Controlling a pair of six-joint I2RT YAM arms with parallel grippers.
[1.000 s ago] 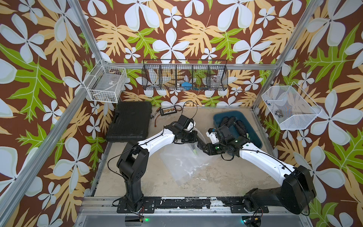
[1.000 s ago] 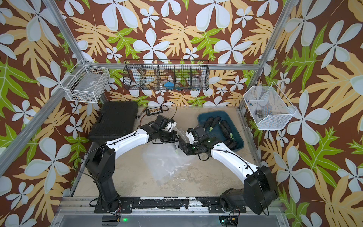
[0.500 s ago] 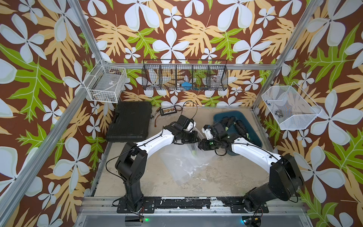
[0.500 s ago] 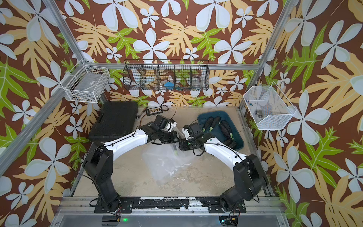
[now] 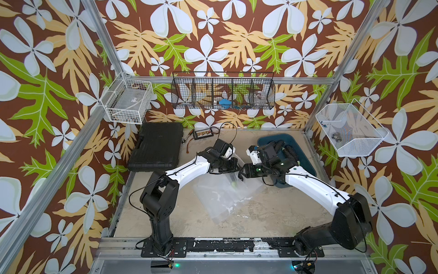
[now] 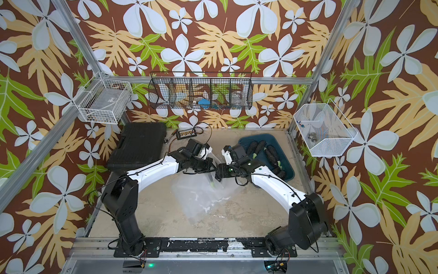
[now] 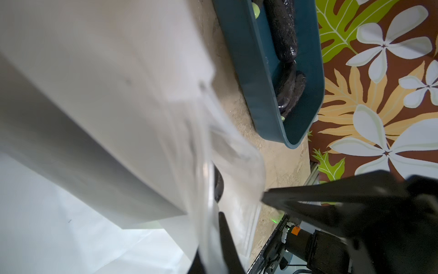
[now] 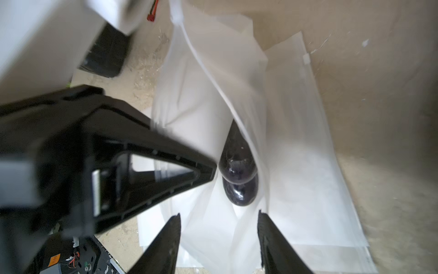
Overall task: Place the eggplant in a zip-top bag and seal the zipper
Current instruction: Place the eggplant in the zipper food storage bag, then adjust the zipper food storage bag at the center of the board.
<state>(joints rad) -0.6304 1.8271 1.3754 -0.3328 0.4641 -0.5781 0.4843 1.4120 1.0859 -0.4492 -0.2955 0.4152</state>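
A clear zip-top bag (image 5: 220, 199) (image 6: 199, 197) lies mid-table with its mouth lifted. My left gripper (image 5: 237, 166) (image 7: 213, 249) is shut on the bag's upper lip and holds it up. In the right wrist view, the dark purple eggplant (image 8: 238, 170) sits just inside the bag (image 8: 208, 83) mouth. Its green stem end (image 5: 234, 183) shows through the film in a top view. My right gripper (image 8: 219, 237) (image 5: 242, 174) stands open just short of the eggplant, with only bag film between its fingers.
A blue bin (image 5: 308, 161) (image 7: 248, 71) with several more eggplants sits at the back right, close behind my right wrist. A black case (image 5: 156, 149) lies back left, and a small board with cables (image 5: 201, 134) sits by the back wall. Wire baskets hang on the walls.
My right gripper has lifted slightly at the bag mouth and opened. The eggplant now rests inside the mouth. The left gripper has kept its hold in place.
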